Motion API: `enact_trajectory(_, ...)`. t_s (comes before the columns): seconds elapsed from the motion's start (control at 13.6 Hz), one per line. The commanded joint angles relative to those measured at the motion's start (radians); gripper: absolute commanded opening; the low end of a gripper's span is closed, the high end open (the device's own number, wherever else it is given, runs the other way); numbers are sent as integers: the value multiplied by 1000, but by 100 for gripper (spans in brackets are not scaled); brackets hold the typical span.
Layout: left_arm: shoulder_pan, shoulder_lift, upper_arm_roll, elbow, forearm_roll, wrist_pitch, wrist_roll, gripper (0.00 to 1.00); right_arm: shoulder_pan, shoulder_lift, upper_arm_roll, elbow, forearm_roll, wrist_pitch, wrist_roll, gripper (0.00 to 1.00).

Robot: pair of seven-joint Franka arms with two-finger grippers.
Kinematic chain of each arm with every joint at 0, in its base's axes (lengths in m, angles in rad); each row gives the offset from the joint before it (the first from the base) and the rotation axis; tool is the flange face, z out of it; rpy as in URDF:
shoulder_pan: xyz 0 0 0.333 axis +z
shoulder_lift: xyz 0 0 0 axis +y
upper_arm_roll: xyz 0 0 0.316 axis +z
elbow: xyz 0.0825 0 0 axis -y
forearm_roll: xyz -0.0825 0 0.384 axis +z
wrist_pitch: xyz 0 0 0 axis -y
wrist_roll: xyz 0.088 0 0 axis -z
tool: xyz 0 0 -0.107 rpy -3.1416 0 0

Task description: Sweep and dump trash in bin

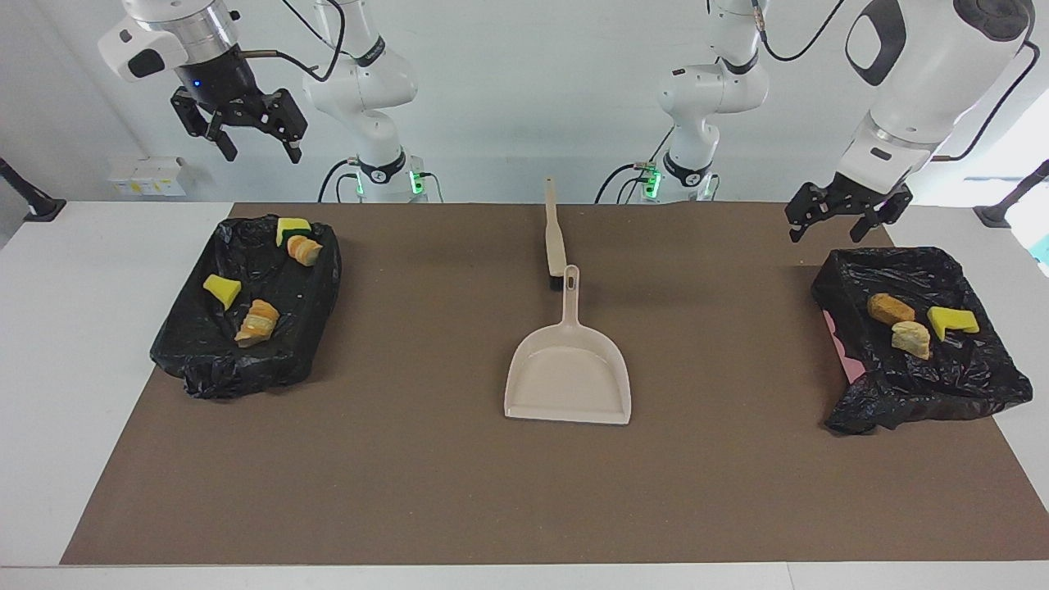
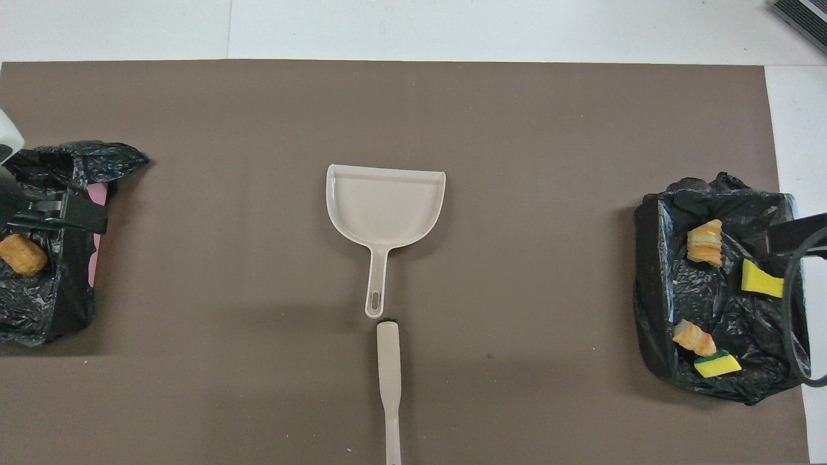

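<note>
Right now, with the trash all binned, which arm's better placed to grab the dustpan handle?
Left, probably. The left gripper hangs open and low by the bin at its end, a shorter drop to the dustpan. The right gripper, also open, sits much higher.

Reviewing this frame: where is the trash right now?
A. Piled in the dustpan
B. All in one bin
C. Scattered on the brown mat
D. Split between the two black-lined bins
D: four pieces lie in the bin at the right arm's end and three in the bin at the left arm's end, while the dustpan is empty.
</note>
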Motion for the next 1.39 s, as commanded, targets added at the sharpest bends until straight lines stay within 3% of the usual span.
enact_trajectory(0.0,10,6,-7,23,8,-36,8,100,-2,-6,-5,-3,16,11,-10,100)
enact_trajectory(0.29,8,10,-4,41,11,-76,8,100,-2,-6,-5,-3,16,11,-9,100)
enact_trajectory(0.51,-1,21,-7,110,4,-159,7,100,-2,-6,-5,-3,16,11,-10,100)
enact_trajectory(1.32,-4,12,-7,103,-1,-145,7,100,-2,-6,-5,-3,16,11,-9,100)
